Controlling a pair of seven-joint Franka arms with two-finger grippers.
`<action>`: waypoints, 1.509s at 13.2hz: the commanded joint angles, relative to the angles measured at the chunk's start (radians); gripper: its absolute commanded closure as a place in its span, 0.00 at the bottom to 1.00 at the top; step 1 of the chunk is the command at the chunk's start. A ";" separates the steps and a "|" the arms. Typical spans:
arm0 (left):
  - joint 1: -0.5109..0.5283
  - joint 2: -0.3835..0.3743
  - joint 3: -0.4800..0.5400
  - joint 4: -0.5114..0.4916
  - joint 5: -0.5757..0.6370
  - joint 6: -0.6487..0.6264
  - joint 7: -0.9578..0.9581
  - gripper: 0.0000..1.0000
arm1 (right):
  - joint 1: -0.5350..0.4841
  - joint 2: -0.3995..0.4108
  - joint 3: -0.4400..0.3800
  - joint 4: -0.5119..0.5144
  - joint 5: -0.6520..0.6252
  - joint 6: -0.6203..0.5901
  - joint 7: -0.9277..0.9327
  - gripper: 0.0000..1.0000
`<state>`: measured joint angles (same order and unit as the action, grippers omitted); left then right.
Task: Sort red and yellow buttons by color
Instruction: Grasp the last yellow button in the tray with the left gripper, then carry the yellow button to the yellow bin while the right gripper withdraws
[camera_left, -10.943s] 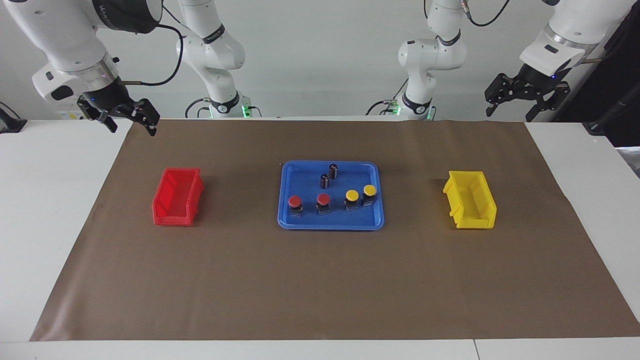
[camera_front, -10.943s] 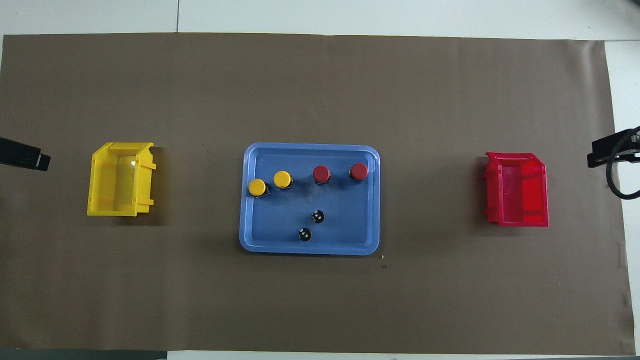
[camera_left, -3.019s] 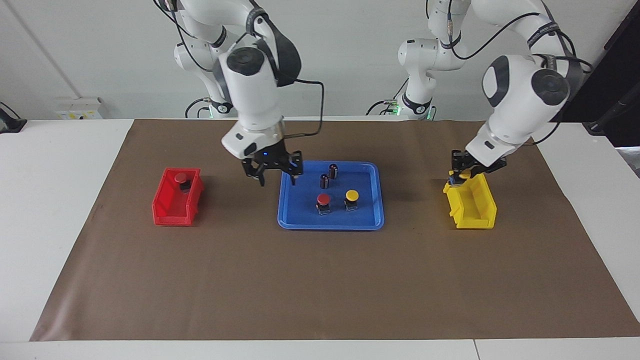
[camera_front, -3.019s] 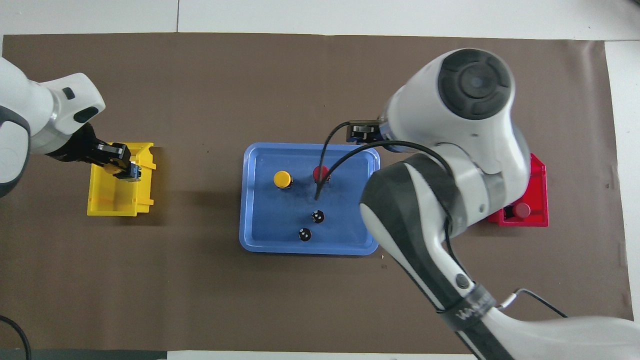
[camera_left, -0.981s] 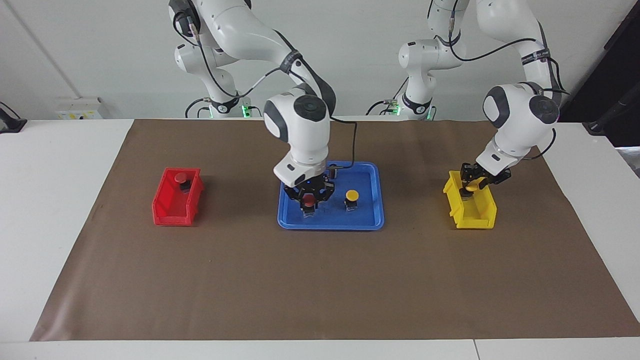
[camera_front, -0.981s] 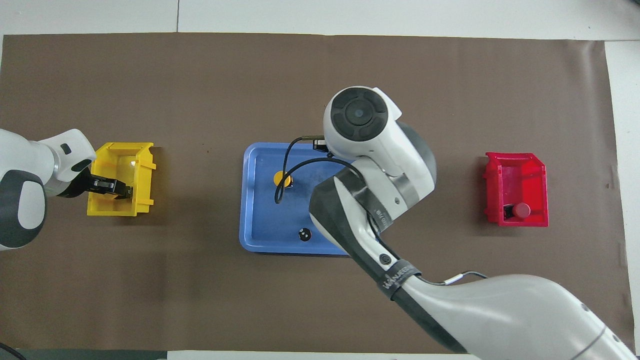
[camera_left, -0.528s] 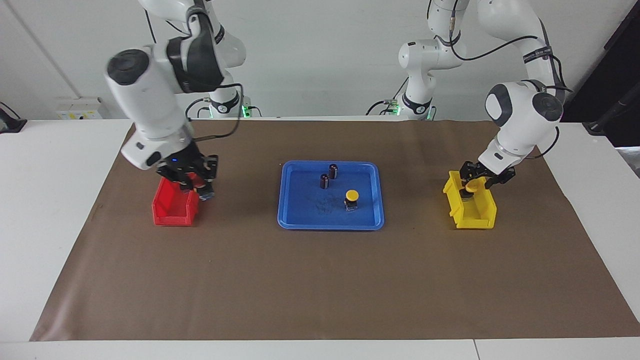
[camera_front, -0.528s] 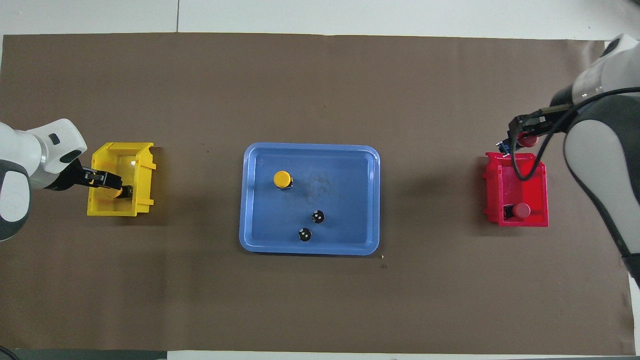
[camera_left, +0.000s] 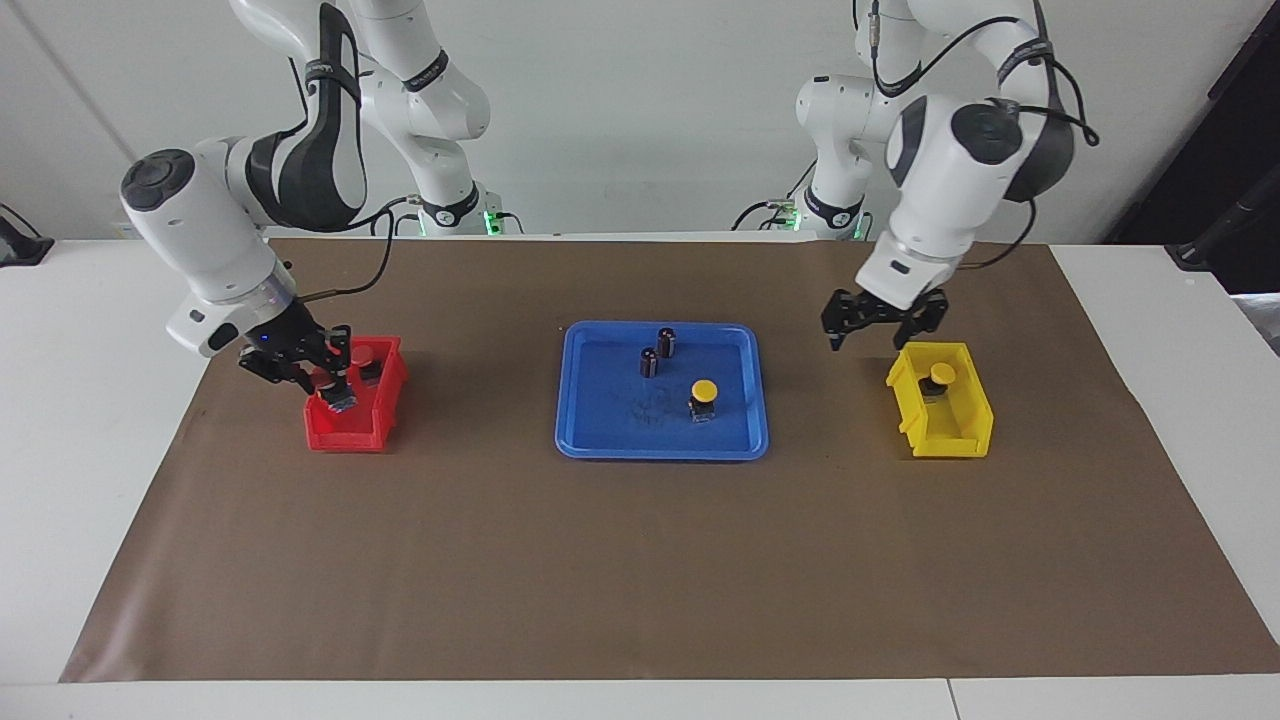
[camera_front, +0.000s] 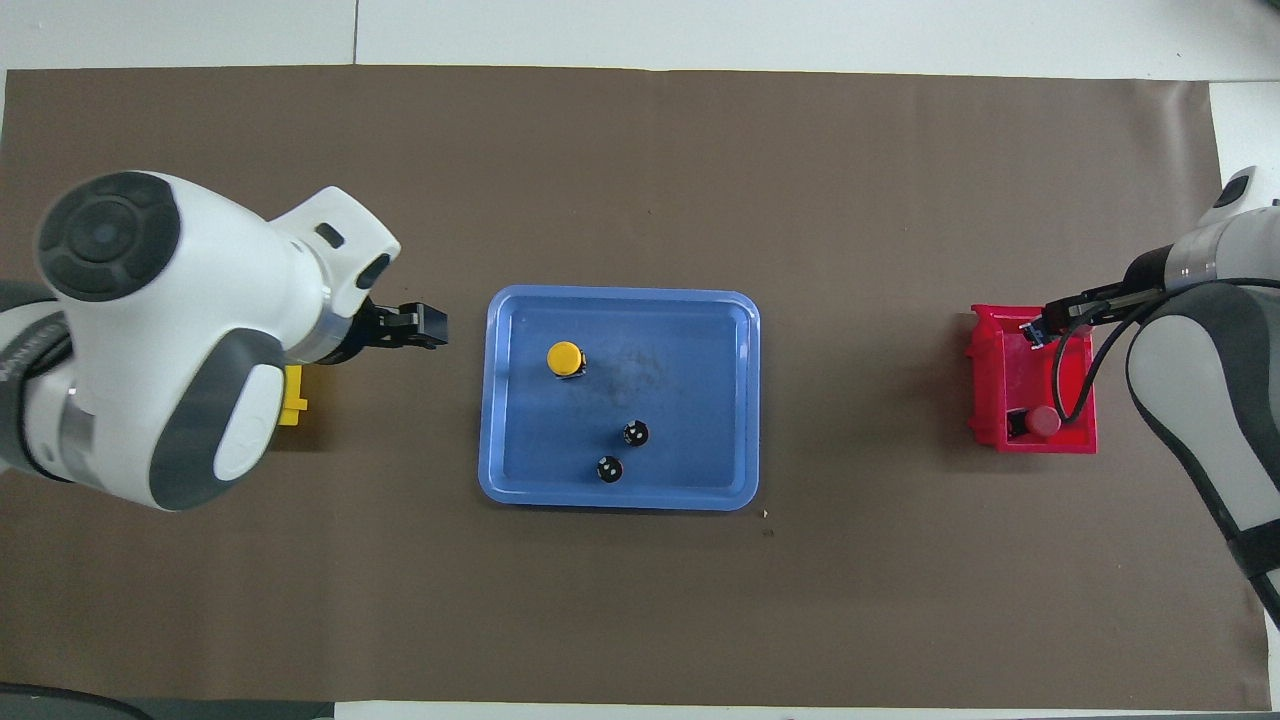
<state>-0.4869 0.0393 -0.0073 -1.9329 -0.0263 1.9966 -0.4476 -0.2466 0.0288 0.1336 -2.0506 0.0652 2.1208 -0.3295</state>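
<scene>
My right gripper (camera_left: 332, 382) is shut on a red button (camera_left: 342, 399), held over the red bin (camera_left: 345, 438) at the right arm's end of the mat. Another red button (camera_left: 365, 357) lies in that bin, nearer the robots. My left gripper (camera_left: 884, 328) hangs open and empty over the mat between the blue tray (camera_left: 660, 452) and the yellow bin (camera_left: 950, 440). One yellow button (camera_left: 940, 375) sits in the yellow bin. Another yellow button (camera_left: 705, 392) stands on the tray. In the overhead view the left arm hides most of the yellow bin (camera_front: 293, 402).
Two small dark cylinders (camera_left: 667, 340) (camera_left: 649, 361) stand on the tray, nearer the robots than the yellow button. A brown mat (camera_left: 640, 560) covers the table, with white table surface at both ends.
My left gripper has opened, left the yellow button in the yellow bin, and lifted away toward the tray. My right gripper has brought the red button over the red bin.
</scene>
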 joint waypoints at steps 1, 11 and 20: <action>-0.106 0.100 0.020 0.012 0.013 0.085 -0.138 0.03 | -0.036 -0.067 0.008 -0.121 0.019 0.088 -0.056 0.78; -0.180 0.260 0.018 0.072 0.013 0.205 -0.257 0.04 | -0.025 -0.029 0.008 -0.287 0.022 0.343 -0.020 0.78; -0.179 0.274 0.018 0.068 0.011 0.220 -0.295 0.70 | -0.033 0.005 0.008 0.039 0.021 -0.037 -0.022 0.22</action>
<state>-0.6541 0.2967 -0.0002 -1.8780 -0.0261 2.2036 -0.7043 -0.2675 0.0118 0.1331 -2.1594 0.0655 2.2333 -0.3504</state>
